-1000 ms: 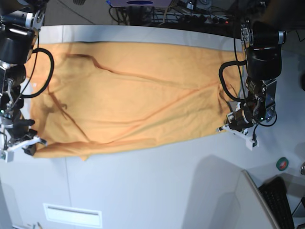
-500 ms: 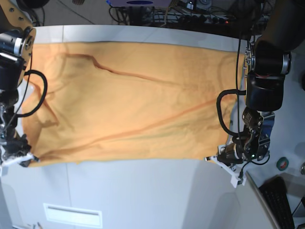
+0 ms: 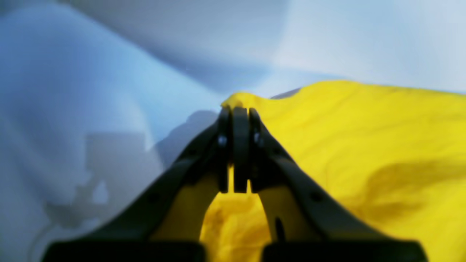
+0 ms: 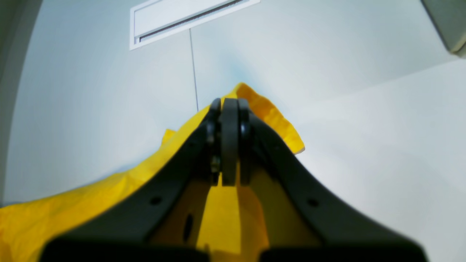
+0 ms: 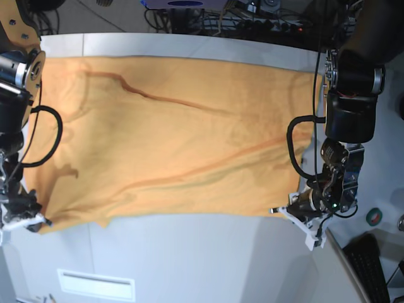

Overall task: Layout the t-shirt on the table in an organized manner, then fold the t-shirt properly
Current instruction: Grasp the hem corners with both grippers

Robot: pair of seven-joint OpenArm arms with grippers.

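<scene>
A: Where is the t-shirt [image 5: 170, 139]?

B: Spread wide across the table [image 5: 202, 259]; one near corner sits pinched in each set of jaws.

A: The left gripper [image 3: 235, 111]?

B: Clenched on a bunched yellow corner; the cloth pokes out just past the tips and runs off to one side of the jaws; bare table lies on the other side.

A: And the right gripper [image 4: 229, 103]?

B: Also clamped on a corner; a small flap sticks out beyond the tips; the table's dark seam [image 4: 193, 69] runs straight ahead of the jaws, towards a white slotted panel [image 4: 189, 16].
</scene>
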